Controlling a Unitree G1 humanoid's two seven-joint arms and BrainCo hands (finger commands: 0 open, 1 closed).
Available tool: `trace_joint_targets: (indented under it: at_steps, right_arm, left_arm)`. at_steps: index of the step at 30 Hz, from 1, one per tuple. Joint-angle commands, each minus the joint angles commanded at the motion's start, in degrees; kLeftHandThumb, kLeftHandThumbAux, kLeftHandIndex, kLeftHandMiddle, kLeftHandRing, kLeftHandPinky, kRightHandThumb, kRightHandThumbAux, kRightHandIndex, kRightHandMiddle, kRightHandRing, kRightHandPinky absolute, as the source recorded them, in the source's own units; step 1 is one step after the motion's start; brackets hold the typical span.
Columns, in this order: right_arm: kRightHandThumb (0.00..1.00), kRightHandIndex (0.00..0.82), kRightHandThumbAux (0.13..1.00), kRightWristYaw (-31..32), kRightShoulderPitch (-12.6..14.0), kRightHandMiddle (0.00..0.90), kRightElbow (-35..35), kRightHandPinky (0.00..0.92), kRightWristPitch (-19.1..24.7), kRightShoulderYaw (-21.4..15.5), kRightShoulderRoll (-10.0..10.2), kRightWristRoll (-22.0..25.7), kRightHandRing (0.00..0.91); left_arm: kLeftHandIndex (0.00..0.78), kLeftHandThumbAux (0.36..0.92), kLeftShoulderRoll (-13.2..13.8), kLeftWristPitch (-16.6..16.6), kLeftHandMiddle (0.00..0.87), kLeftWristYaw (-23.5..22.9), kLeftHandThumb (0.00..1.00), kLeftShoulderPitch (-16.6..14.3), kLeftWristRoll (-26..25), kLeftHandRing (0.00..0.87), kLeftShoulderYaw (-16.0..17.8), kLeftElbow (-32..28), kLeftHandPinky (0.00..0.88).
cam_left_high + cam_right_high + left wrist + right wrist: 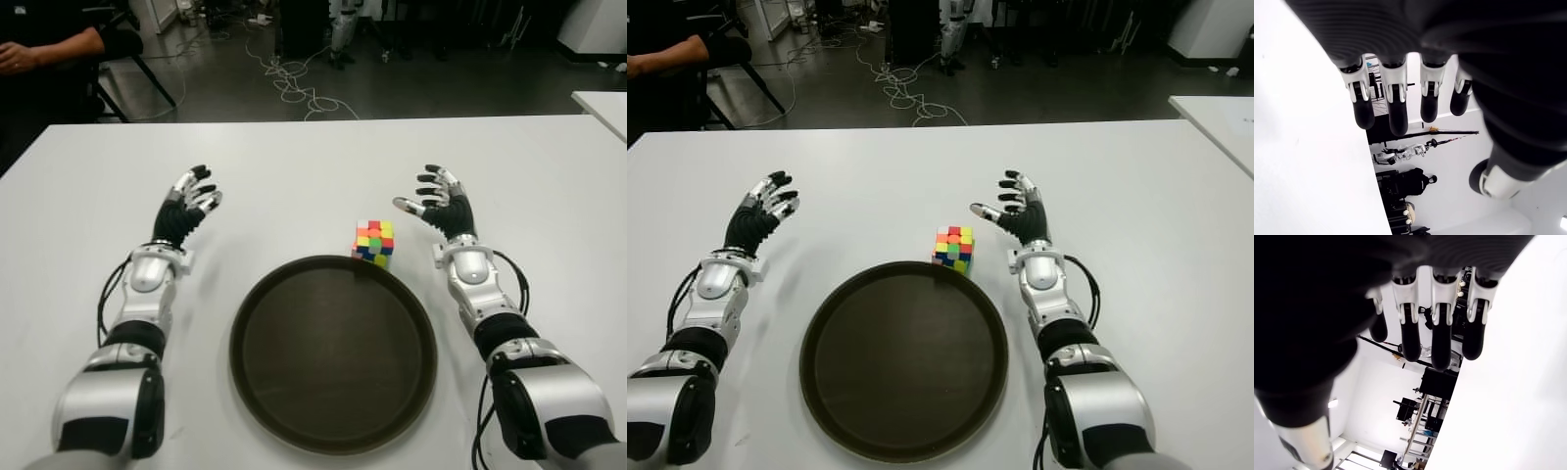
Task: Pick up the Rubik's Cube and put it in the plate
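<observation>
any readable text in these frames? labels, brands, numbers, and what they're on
None readable.
Rubik's Cube: coloured stickers only, no print.
Plate: plain dark surface, no marking.
Left hand and right hand, both open: no legible logo or number on fingers or forearm shells.
Table: bare white.
Background room gear: too small to read.

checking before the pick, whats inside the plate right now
Nothing: the dark round plate shows only its bare inner surface. The Rubik's Cube stands on the white table just beyond its far rim, which hides only a small bit of the cube's bottom.
</observation>
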Motion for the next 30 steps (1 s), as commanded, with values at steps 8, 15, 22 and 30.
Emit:
trace_joint_targets:
  at_steps: [8, 15, 22, 30]
  right_arm:
    - [0.011, 0.208, 0.77, 0.6, 0.0, 0.28, 0.0, 0.319, 0.0, -0.6, 0.3, 0.8, 0.296]
    - [0.001, 0.203, 0.762, 0.8, 0.0, 0.279, -0.1, 0.311, 0.0, -0.6, 0.3, 0.9, 0.294]
    - [0.0, 0.204, 0.759, 0.8, 0.0, 0.279, -0.2, 0.304, 0.2, -0.5, 0.3, 0.8, 0.29]
    - [0.0, 0.198, 0.757, 1.4, 0.2, 0.274, -0.3, 0.317, 0.0, -0.5, 0.1, 0.8, 0.292]
  left_arm:
    - [0.076, 0.693, 0.0, -0.1, 0.131, 0.4, 0.24, 0.1, 0.2, 0.131, 0.0, 0.0, 0.15]
    - [0.078, 0.706, 0.0, 0.1, 0.138, 0.8, 0.246, 0.1, 0.2, 0.134, 0.0, 0.1, 0.149]
    - [0.08, 0.707, -0.1, 0.2, 0.142, 0.5, 0.25, 0.0, 0.0, 0.142, 0.1, 0.0, 0.164]
    - [0.077, 0.683, -0.1, -0.2, 0.141, 0.1, 0.227, 0.2, 0.1, 0.142, -0.1, -0.2, 0.165]
